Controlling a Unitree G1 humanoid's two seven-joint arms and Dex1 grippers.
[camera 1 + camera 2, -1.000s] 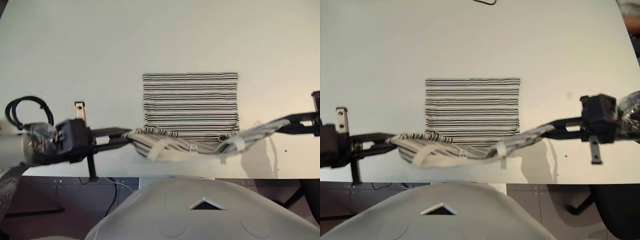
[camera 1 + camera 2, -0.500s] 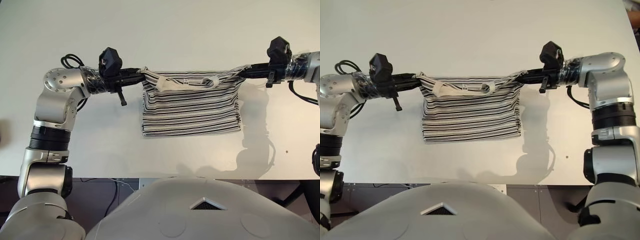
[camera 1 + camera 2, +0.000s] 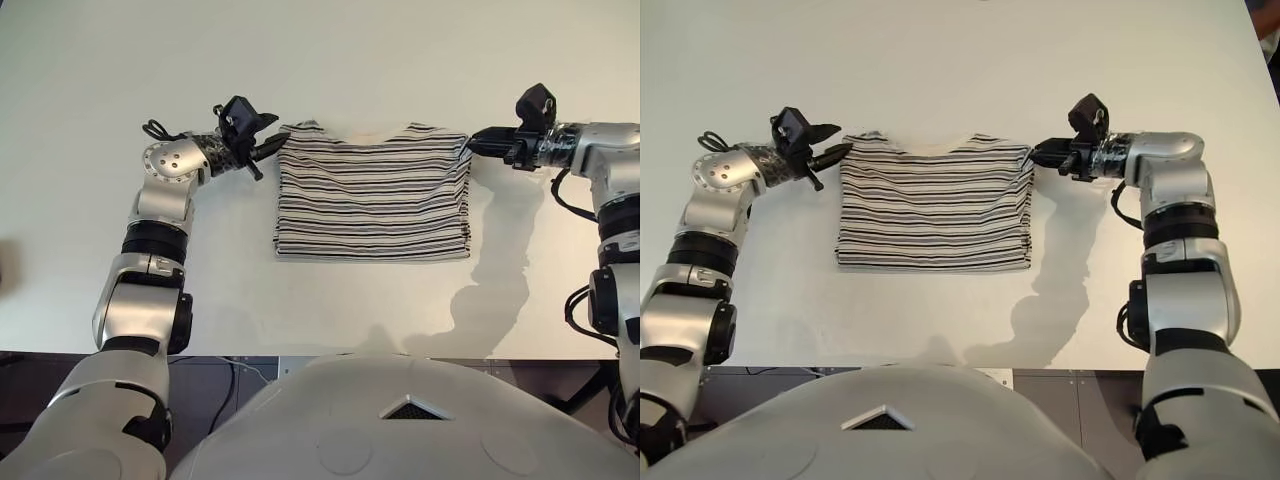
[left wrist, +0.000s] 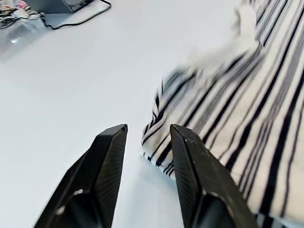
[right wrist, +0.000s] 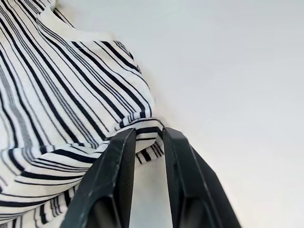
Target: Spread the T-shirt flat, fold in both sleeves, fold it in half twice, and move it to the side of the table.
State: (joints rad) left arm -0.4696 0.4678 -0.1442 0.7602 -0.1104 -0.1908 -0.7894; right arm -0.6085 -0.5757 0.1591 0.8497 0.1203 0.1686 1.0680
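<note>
You've got the striped T-shirt lying folded into a rough rectangle in the middle of the white table, with the cream neckline along the far edge and the fold toward the robot. Layers stack up along the near and right edges. You can't count them from the head views, and whatever lies under the top layer is hidden. The left gripper sits at the shirt's far left corner, low over the table. In the left wrist view its fingers are spread apart and hold nothing. The shirt's corner lies on the table just past the tips, in line with the gap. One finger overlaps the cloth in that view, so you can't tell whether it touches. The right gripper sits at the far right corner, right up against the cloth. In the right wrist view a bit of striped hem runs into it, but you cannot tell whether it's clamped on the shirt or loose around it. Far off in the left wrist view a dark cable lies on the table, blurred and cut off at the top edge, beside clutter too fuzzy to name.
</note>
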